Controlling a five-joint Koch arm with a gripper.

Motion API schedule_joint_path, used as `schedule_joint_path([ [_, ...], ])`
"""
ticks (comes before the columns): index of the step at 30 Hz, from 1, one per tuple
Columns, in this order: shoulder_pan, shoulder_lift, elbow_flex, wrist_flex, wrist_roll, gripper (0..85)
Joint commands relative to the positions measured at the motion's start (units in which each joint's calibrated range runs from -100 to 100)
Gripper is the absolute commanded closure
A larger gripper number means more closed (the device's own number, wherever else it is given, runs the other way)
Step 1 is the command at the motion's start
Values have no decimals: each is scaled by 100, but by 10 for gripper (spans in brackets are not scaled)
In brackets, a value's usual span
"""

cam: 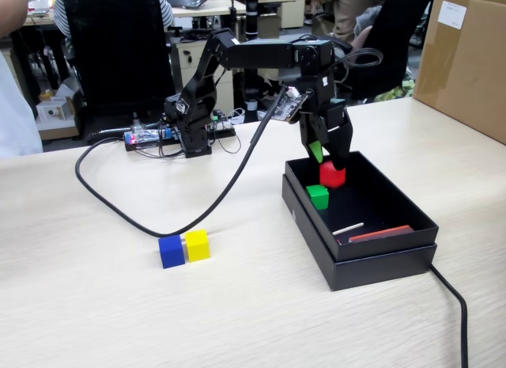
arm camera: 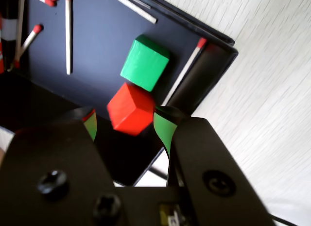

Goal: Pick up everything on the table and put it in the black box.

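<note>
My gripper (cam: 327, 153) hangs open over the black box (cam: 379, 265). The red cube (cam: 333, 175) is just under its green-padded fingertips, inside the box. In the wrist view the red cube (arm camera: 131, 109) sits between the spread jaws of the gripper (arm camera: 127, 123), slightly blurred, with a clear gap on its left side. The green cube (cam: 318, 196) lies on the box floor next to it, seen also as the green cube (arm camera: 145, 63) in the wrist view. The blue cube (cam: 171, 251) and the yellow cube (cam: 197, 245) stand side by side on the table (cam: 95, 305), left of the box.
A thick black cable (cam: 237, 178) loops across the table from the arm past the two cubes. Matches (arm camera: 68, 36) and a red strip (cam: 379, 233) lie in the box. A brown carton (cam: 466, 59) stands at the back right, and the arm base (cam: 190, 127) behind.
</note>
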Motion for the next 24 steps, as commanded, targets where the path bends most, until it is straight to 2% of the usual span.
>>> schedule_joint_path([
  [1, 0, -441, 153, 16, 5, 561],
  [3, -5, -670, 117, -1, 0, 527],
  [12, -215, -2839, 171, -1, -103, 527],
  [14, -391, -3298, 99, -45, -249, 527],
  [17, -943, -3814, -300, -62, -742, 472],
  [21, -1665, -3860, -672, -36, -1245, 416],
  [24, -2134, -3493, -817, -27, -1499, 386],
])
